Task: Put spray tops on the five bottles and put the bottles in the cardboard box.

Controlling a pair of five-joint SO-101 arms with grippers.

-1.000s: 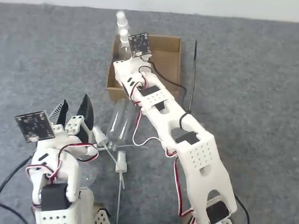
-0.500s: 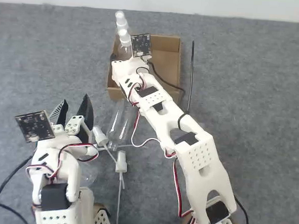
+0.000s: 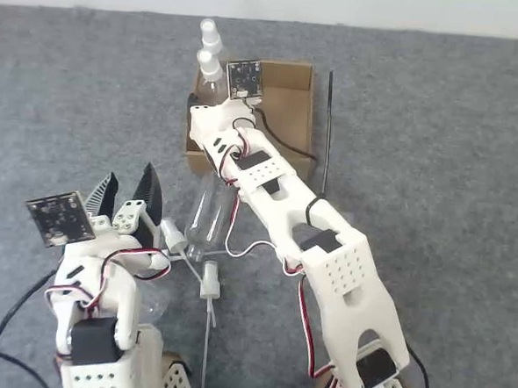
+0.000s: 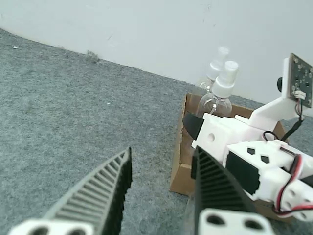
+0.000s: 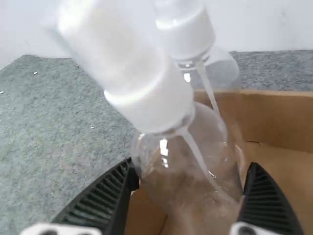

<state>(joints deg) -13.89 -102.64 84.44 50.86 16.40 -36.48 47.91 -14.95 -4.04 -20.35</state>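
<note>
While the right gripper (image 5: 188,193) stood open around a capped bottle (image 5: 195,156) at the box's (image 3: 294,84) left wall, upper centre of the high view, the left gripper (image 3: 129,191) gaped at lower left, near a lying bottle (image 3: 209,216).

White plastic right arm (image 3: 277,191) stretched far forward, black ribbed right pincer (image 5: 190,188) open around a clear plastic bottle with white spray top (image 5: 190,147), white left arm (image 3: 104,281) folded near its base, black left pincer (image 4: 163,159) raised, jaws apart.
</note>
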